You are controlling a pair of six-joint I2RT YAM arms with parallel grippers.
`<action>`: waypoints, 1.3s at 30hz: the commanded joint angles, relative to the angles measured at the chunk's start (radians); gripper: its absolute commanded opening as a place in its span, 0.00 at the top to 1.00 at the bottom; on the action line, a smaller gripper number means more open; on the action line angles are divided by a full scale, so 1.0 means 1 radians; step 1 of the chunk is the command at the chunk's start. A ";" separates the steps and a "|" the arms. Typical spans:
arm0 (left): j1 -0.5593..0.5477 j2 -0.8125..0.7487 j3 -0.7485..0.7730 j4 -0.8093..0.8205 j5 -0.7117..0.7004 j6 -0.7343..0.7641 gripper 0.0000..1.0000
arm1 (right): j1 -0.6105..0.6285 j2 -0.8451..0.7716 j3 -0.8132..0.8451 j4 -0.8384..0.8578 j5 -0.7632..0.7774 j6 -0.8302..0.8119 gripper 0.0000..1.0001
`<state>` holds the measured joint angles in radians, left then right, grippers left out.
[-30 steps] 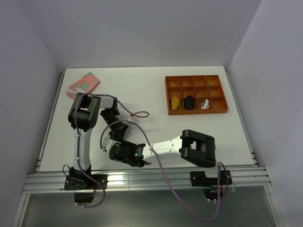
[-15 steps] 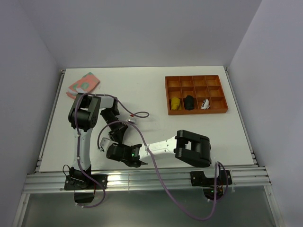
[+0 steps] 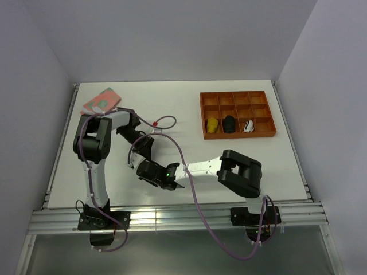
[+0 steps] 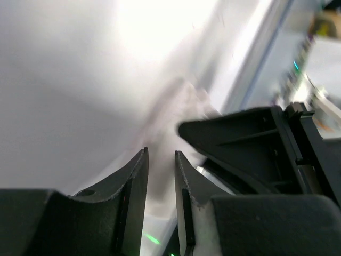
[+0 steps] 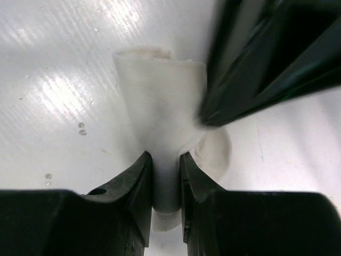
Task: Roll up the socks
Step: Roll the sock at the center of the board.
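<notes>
White sock (image 5: 160, 106) lies bunched on the tabletop (image 3: 172, 103), left of centre toward the near edge, where the two arms meet.

At the back left corner sits a pink cloth item. The left end effector (image 4: 160, 154) reaches toward the sock with its fingers a narrow gap apart; blur hides whether any fabric is caught between them. Just beside it, the right end effector (image 5: 165, 157) is closed tight on a fold of the sock, the cloth squeezed thin between its fingers and fanning out beyond the tips. Well apart on the right, an orange tray (image 3: 237, 93) with compartments holds three small bundles in its near row: a yellow bundle (image 3: 213, 124), a black bundle (image 3: 229, 123) and a white-and-black bundle (image 3: 248, 125).
</notes>
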<state>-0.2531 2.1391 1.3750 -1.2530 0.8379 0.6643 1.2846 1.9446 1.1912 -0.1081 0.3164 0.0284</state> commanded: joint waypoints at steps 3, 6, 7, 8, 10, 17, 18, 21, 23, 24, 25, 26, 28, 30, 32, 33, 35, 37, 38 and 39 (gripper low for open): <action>0.086 -0.142 0.001 0.213 0.078 -0.051 0.69 | -0.004 -0.007 -0.056 -0.097 -0.206 0.065 0.92; 0.126 -0.202 -0.056 0.311 0.061 -0.092 0.69 | -0.036 -0.016 -0.071 -0.085 -0.283 0.076 0.92; 0.136 -0.215 -0.065 0.341 0.058 -0.094 0.69 | -0.047 -0.024 -0.077 -0.075 -0.299 0.080 0.92; 0.159 -0.247 -0.091 0.365 0.055 -0.113 0.70 | -0.069 -0.027 -0.085 -0.074 -0.312 0.087 0.92; 0.195 -0.278 -0.112 0.388 0.046 -0.112 0.71 | -0.090 -0.030 -0.093 -0.073 -0.353 0.093 0.92; 0.233 -0.431 -0.218 0.458 -0.034 -0.042 0.72 | -0.152 0.002 -0.076 -0.087 -0.436 0.117 0.92; 0.235 -0.452 -0.235 0.469 -0.045 -0.032 0.72 | -0.165 0.005 -0.074 -0.087 -0.453 0.120 0.92; 0.242 -0.540 -0.296 0.500 -0.062 0.044 0.70 | -0.182 0.014 -0.077 -0.087 -0.471 0.123 0.92; 0.244 -0.609 -0.345 0.520 -0.063 0.099 0.67 | -0.188 0.022 -0.073 -0.091 -0.479 0.123 0.92; 0.244 -0.631 -0.361 0.527 -0.057 0.115 0.66 | -0.191 0.028 -0.071 -0.093 -0.484 0.125 0.92; 0.244 -0.651 -0.387 0.541 -0.051 0.127 0.66 | -0.195 0.033 -0.067 -0.099 -0.493 0.125 0.92; 0.244 -0.686 -0.398 0.541 -0.039 0.161 0.64 | -0.199 0.036 -0.067 -0.097 -0.497 0.126 0.92; 0.244 -0.718 -0.431 0.537 -0.004 0.201 0.61 | -0.203 0.040 -0.068 -0.094 -0.517 0.128 0.92; 0.244 -0.768 -0.458 0.541 0.018 0.250 0.57 | -0.214 0.047 -0.068 -0.094 -0.530 0.128 0.92; 0.242 -0.813 -0.499 0.553 0.038 0.291 0.54 | -0.229 0.056 -0.067 -0.094 -0.554 0.133 0.92; 0.239 -0.827 -0.511 0.555 0.041 0.305 0.53 | -0.235 0.059 -0.068 -0.094 -0.557 0.134 0.92; 0.227 -0.873 -0.557 0.567 0.038 0.340 0.52 | -0.241 0.068 -0.059 -0.105 -0.559 0.134 0.92; 0.200 -0.903 -0.609 0.573 0.021 0.376 0.52 | -0.245 0.077 -0.050 -0.113 -0.562 0.134 0.92; 0.186 -0.936 -0.626 0.593 0.001 0.382 0.51 | -0.248 0.082 -0.047 -0.116 -0.565 0.136 0.92; 0.173 -0.955 -0.643 0.607 -0.012 0.386 0.51 | -0.249 0.085 -0.041 -0.117 -0.568 0.134 0.92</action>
<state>-0.0475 1.2480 0.7696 -0.6918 0.8215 0.9642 1.0454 1.9358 1.1728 -0.0872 -0.2855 0.1692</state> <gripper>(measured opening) 0.488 0.273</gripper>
